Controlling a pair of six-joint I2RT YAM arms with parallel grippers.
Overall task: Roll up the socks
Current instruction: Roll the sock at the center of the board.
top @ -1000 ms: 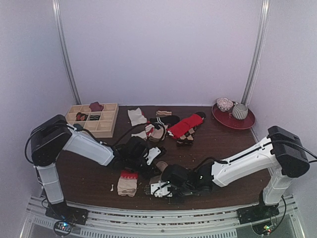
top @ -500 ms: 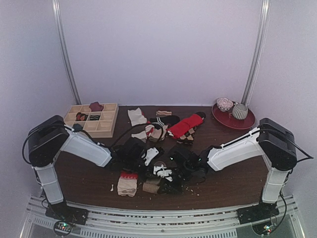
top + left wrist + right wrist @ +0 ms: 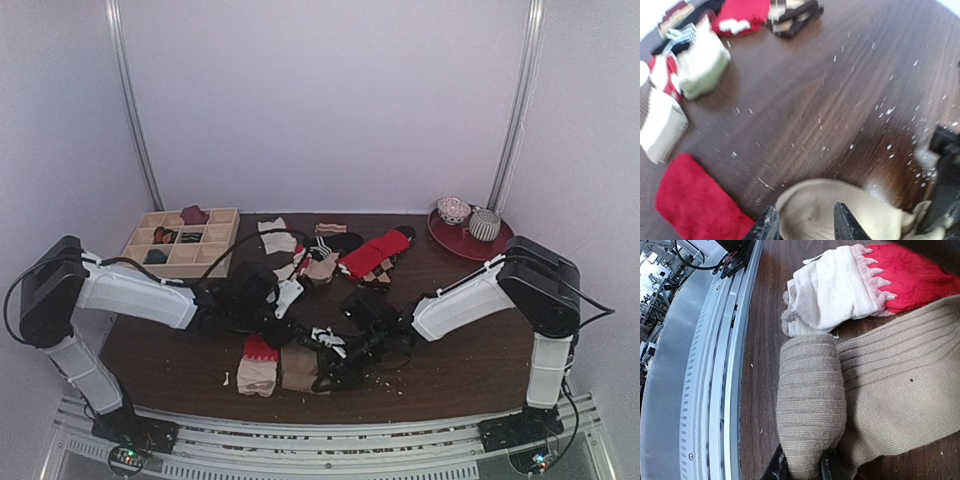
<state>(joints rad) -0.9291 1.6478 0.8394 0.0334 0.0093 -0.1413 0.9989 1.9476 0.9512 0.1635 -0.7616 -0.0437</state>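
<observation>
Between the fingers (image 3: 781,467) of the right gripper (image 3: 802,467), which are clamped on it, sits the turned-over end of the tan sock (image 3: 812,410). The rest of that sock runs flat away from the fingertips, to their right. Beyond it, touching its long edge, lies the red sock (image 3: 912,275), its cream end toward the table's near rail. Under the left gripper (image 3: 806,225) I see a rounded part of the same tan sock. Those fingers (image 3: 845,222) stand apart, with fabric showing in the gap below them and no pinch on it that I can make out. The red sock lies just to their left.

Hazards, as I judge them:
(a) With the left fingers apart, nothing pins the far part. A roll driven by the right fingers may drag the whole sock across the table (image 3: 450,330) rather than wind it.
(b) The two socks lie side by side, not stacked, so a roll begun here would take in the tan one alone.
(c) The right fingers hold only a narrow bite of a thick fold, which may slip out as it turns.
(d) The near edge is close beside the right fingers, and a loose end could go over it.

Count:
- two task socks, one red with cream and one tan;
- two grippers;
- one compartment tray (image 3: 186,243);
- one red plate (image 3: 500,246) bearing two patterned bowls (image 3: 453,210);
- one loose heap of other socks (image 3: 330,255) beyond the fingers, too tangled to number.
</observation>
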